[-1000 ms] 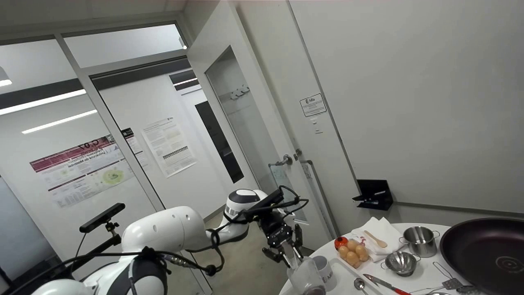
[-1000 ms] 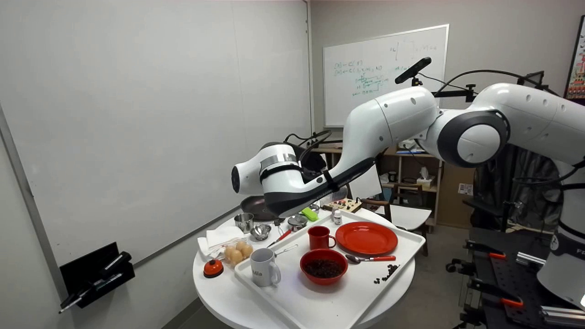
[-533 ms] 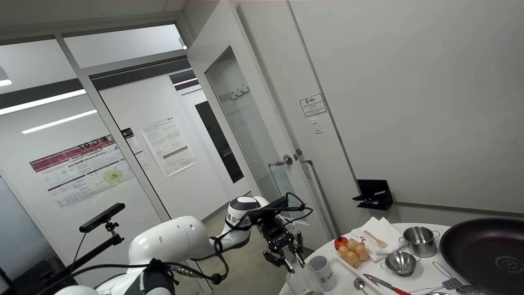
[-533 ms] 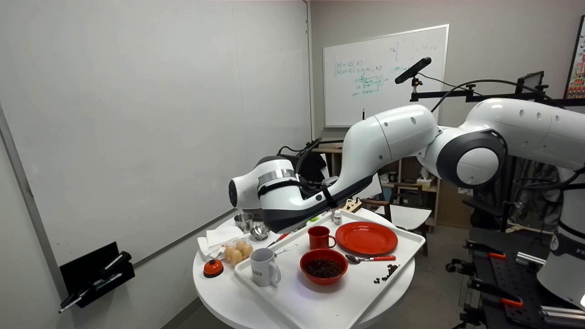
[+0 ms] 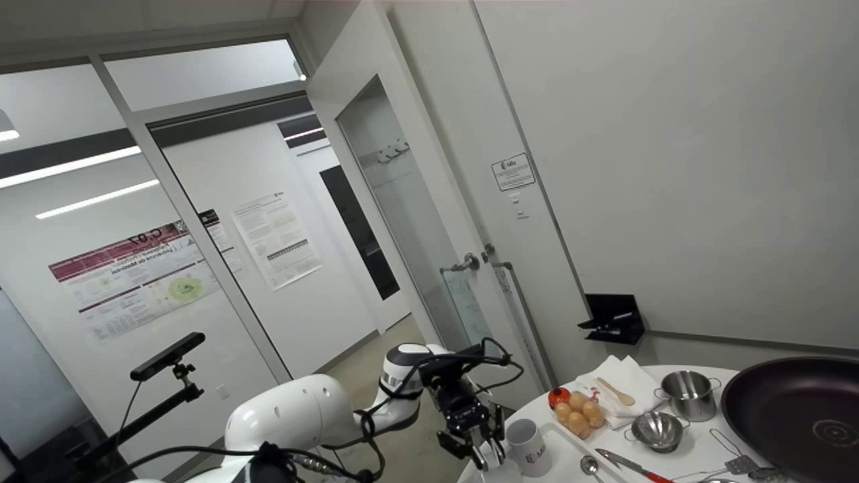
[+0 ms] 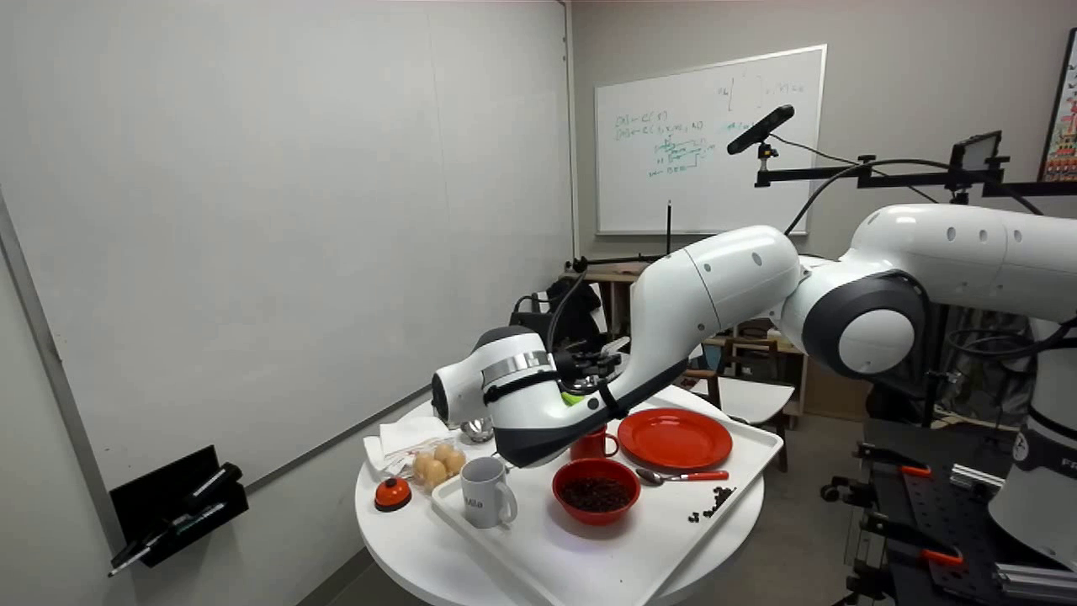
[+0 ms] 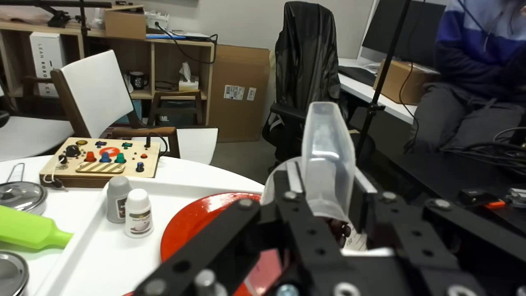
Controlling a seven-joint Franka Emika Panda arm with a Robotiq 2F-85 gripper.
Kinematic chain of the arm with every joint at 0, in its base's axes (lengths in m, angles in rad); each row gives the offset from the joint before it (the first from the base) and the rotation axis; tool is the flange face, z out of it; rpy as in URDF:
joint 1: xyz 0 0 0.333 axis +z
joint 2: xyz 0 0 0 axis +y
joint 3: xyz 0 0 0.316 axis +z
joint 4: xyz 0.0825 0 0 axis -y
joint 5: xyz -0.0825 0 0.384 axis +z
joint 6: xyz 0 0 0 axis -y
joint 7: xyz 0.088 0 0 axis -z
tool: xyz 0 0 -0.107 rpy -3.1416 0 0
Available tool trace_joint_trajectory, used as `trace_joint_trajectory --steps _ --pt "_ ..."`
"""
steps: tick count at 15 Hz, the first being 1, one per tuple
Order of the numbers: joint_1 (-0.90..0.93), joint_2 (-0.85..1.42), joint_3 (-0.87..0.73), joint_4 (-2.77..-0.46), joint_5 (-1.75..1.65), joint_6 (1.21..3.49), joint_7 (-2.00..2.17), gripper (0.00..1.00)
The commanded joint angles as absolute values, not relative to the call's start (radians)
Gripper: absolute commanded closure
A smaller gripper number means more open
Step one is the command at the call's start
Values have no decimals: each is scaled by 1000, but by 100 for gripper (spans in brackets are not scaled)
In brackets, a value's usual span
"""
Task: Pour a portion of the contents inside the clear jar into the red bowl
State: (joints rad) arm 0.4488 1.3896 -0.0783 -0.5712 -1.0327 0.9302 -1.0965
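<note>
The red bowl (image 6: pixel 596 517) stands on the white tray in an exterior view and holds a mass of dark beans. My gripper (image 7: pixel 328 181) is shut on the handle of the clear jar (image 7: pixel 328 164) in the wrist view. A few dark beans show inside the jar below the handle, beside printed scale marks. In an exterior view my gripper (image 5: pixel 492 454) points sideways near the grey mug, and the jar (image 5: pixel 502 473) is mostly cut off by the bottom edge. In the view that shows the bowl, the arm hides most of the jar.
The white tray (image 6: pixel 580 572) also bears a grey mug (image 6: pixel 484 488), a red mug (image 6: pixel 589 446) partly behind the arm, a red plate (image 6: pixel 675 438), a red-handled spoon (image 6: pixel 686 476), small bottles (image 7: pixel 139 213) and spilled beans (image 6: pixel 715 505). Eggs (image 6: pixel 437 467) and steel pots stand beyond it.
The arm and gripper have moved down with the jar, which has mostly sunk out of an exterior view. The arm now covers part of the red mug. The bowl's contents look the same.
</note>
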Motion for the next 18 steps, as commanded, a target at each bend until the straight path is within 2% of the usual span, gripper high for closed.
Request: trace_joint_trajectory --steps 1,18 --pt "469 1455 -135 -490 -1084 880 -1192 93" --pt "505 1482 -249 -477 -1134 884 -1379 93"
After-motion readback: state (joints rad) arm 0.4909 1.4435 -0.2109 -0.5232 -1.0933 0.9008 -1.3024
